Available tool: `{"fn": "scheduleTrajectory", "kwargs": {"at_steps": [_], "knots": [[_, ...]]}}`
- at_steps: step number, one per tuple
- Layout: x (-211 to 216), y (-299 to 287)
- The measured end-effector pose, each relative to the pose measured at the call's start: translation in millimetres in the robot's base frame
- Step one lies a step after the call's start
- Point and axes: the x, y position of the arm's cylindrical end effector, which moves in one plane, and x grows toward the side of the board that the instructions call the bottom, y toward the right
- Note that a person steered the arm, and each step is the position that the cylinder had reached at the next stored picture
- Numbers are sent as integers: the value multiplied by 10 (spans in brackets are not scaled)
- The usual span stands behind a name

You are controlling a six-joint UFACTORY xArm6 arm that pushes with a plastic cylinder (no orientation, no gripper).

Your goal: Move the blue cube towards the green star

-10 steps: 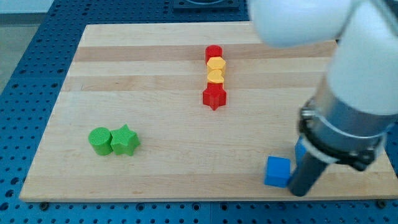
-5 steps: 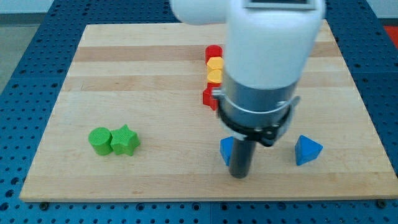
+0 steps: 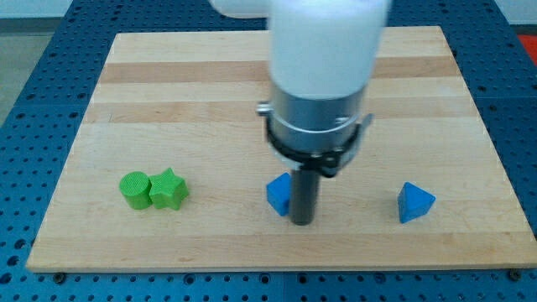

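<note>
The blue cube [image 3: 278,194] sits near the view's bottom middle of the wooden board, partly hidden by my rod. My tip [image 3: 302,223] touches the cube's right side. The green star [image 3: 169,190] lies well to the view's left of the cube, with a green cylinder [image 3: 133,189] touching its left side.
A blue triangular block [image 3: 414,202] lies at the view's right. The arm's body [image 3: 323,75] hides the column of red and yellow blocks at the board's middle top. The board's front edge [image 3: 277,264] is close below my tip.
My tip has slid to the view's left, pushing the blue cube leftward toward the green star. The arm now hides the red and yellow blocks.
</note>
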Motion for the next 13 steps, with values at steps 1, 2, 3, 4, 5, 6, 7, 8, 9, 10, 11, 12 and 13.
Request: {"fn": "scheduleTrajectory", "kwargs": {"at_steps": [1,2,3,4,5,6,7,8,9,10,11,12,13], "knots": [[0,-57],[-67,293],[-250,336],[-252,-97],[-252,-480],[-252,-542],[-260,-593],[-329,-604],[-329,-604],[-344,-619],[-390,-646],[-389,-651],[-122,-528]]}}
